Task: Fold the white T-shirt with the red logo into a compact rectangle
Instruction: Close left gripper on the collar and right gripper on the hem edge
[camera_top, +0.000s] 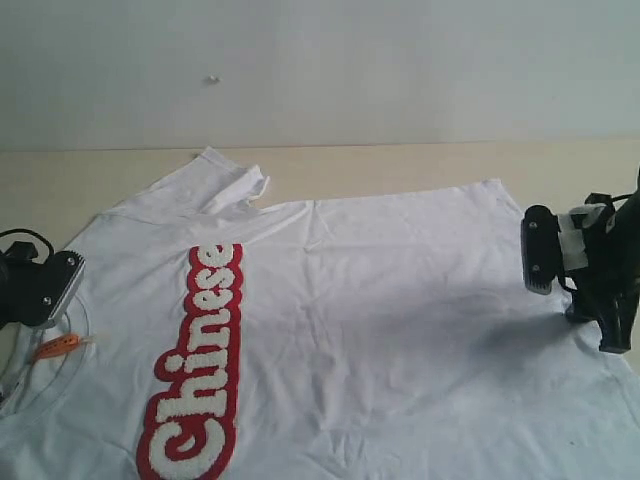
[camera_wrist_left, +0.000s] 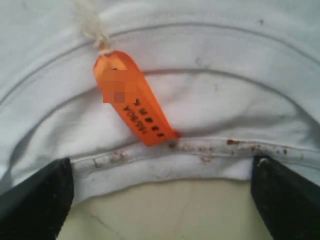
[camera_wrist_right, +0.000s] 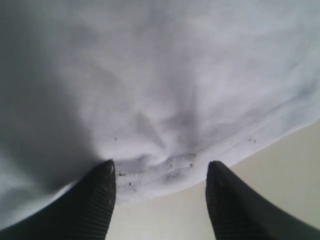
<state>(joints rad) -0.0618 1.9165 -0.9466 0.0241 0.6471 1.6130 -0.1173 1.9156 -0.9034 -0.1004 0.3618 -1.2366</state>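
The white T-shirt with the red logo (camera_top: 380, 300) lies spread flat, front up, its "Chinese" lettering (camera_top: 200, 370) running along the chest. The collar is at the left and the hem at the right. My left gripper (camera_top: 40, 290) sits at the collar, open wide. In the left wrist view the ribbed collar edge (camera_wrist_left: 165, 162) and the orange neck tag (camera_wrist_left: 132, 102) lie between its fingers (camera_wrist_left: 40, 200). My right gripper (camera_top: 605, 325) is down at the hem. Its jaws (camera_wrist_right: 161, 172) stand apart around a slightly bunched stretch of hem (camera_wrist_right: 165, 165).
The shirt rests on a light wooden table (camera_top: 400, 170) backed by a pale wall. The far sleeve (camera_top: 240, 185) is creased over on itself near the back. Bare tabletop shows beyond the collar (camera_wrist_left: 165, 210) and beyond the hem (camera_wrist_right: 280, 170).
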